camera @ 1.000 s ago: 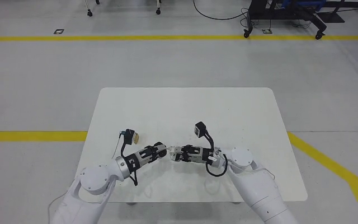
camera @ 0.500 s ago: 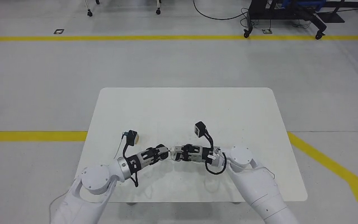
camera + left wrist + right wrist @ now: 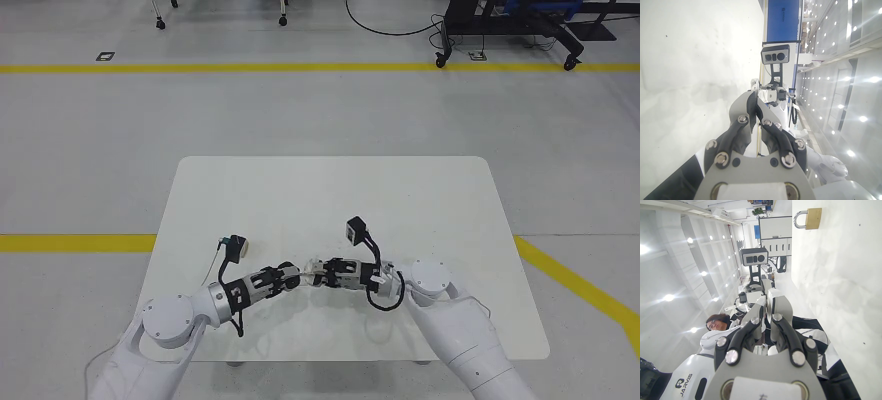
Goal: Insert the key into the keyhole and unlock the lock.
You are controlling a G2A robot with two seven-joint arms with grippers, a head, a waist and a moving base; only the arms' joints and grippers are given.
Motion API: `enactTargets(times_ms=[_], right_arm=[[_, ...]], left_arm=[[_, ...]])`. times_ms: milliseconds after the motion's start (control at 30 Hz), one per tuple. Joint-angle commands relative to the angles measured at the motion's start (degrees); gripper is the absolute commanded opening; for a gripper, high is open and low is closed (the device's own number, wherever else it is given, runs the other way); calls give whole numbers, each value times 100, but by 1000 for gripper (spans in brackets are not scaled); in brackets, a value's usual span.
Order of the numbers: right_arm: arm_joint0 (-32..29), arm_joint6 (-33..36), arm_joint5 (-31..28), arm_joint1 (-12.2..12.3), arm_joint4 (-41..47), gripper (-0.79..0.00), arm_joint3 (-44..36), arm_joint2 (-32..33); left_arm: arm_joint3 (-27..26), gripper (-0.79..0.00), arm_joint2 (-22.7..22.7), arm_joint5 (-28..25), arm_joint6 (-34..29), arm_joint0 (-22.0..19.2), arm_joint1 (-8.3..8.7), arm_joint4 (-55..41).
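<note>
A brass padlock [image 3: 811,218] with a silver shackle lies flat on the white table [image 3: 400,200]; from above, the padlock [image 3: 243,241] sits beside the left arm's wrist. My two grippers meet tip to tip near the table's front middle. My right gripper [image 3: 767,303] is shut on a thin pale sliver that looks like the key [image 3: 767,306], seen edge-on. My left gripper [image 3: 753,95] is shut, its black pads pressed together just in front of the right gripper [image 3: 761,94]. Whether the left fingers also touch the key is hidden.
The table's back half and right side are bare. A yellow floor line [image 3: 320,68] runs behind the table. Both forearms lie low over the front edge [image 3: 330,358].
The left gripper has dropped slightly and drawn a little back toward the front edge. The right gripper has stayed put.
</note>
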Motion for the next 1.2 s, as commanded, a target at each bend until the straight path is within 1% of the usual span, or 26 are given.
enactTargets(times_ms=[0,233,267,300,333,500,600,700,767,833,900,1000,1067,1100,1167], right_arm=[[-12,40,-16,6,27,-785,-1,10],[-74,26,-57,29,34,-785,-55,55],[-84,16,-67,33,21,-785,-69,61],[-95,1,-72,38,-1,-785,-79,67],[-105,-14,-75,42,-21,-785,-92,72],[-162,-131,-125,59,-120,-785,-167,90],[-208,-227,-210,74,-172,-785,-206,132],[-284,-413,-365,105,-215,-785,-237,272],[-361,-597,-486,130,-243,-785,-290,396],[-449,-737,-608,156,-196,-785,-368,542],[-543,-851,-717,183,-146,-785,-448,693],[-674,-1007,-867,215,-41,-785,-545,888],[-741,-1106,-976,228,31,-785,-592,994],[-775,-1168,-1053,231,116,-785,-617,1053],[-835,-1267,-1181,241,192,-785,-671,1150]], left_arm=[[-1,-785,-3,-18,47,7,2,-29],[-20,-785,2,-60,141,17,14,-48],[-25,-634,5,-60,154,20,15,-53],[-29,-308,2,-60,173,23,16,-62],[-34,0,-2,-61,190,30,18,-71],[-61,0,-87,-107,274,96,33,-172],[-108,0,-233,-186,431,162,47,-260],[-260,0,-515,-342,623,294,72,-409],[-370,0,-786,-492,687,459,101,-525],[-488,0,-1114,-665,812,664,144,-402],[-619,0,-1438,-825,1072,894,198,168],[-837,0,-1723,-823,1792,1198,274,1952],[-925,0,-1684,-707,2266,1332,307,3313],[-937,0,-1595,-659,2435,1370,312,3833],[-885,0,-1375,-585,2663,1380,296,4281]])
